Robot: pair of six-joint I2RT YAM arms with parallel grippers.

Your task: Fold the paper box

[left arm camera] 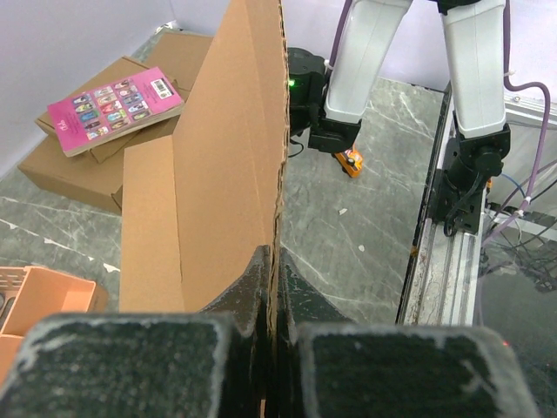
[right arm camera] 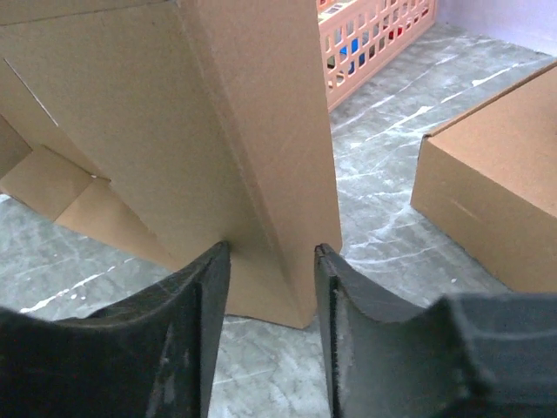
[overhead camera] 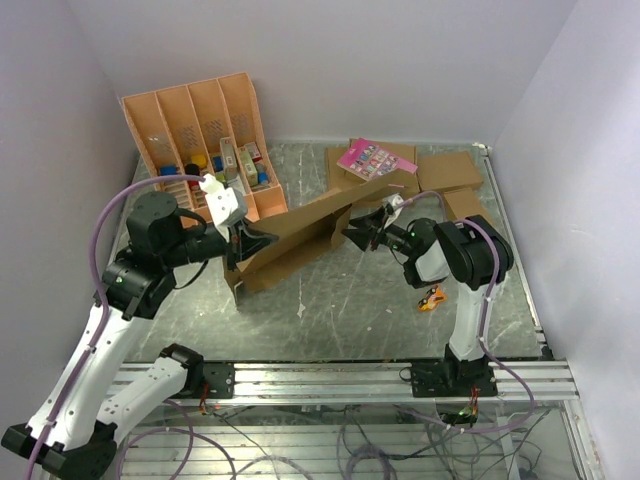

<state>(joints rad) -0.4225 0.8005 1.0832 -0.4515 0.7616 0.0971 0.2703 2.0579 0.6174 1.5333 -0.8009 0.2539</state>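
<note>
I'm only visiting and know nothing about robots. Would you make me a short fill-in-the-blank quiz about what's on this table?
The jaws shut tight on the thin edge of the paper box belong to the ___ arm.
The booklet lying on the small boxes is ___.
A small orange thing lies on the table beside the ___ arm.
Missing words: left; pink; right.

Half-folded brown paper box, tilted
</note>
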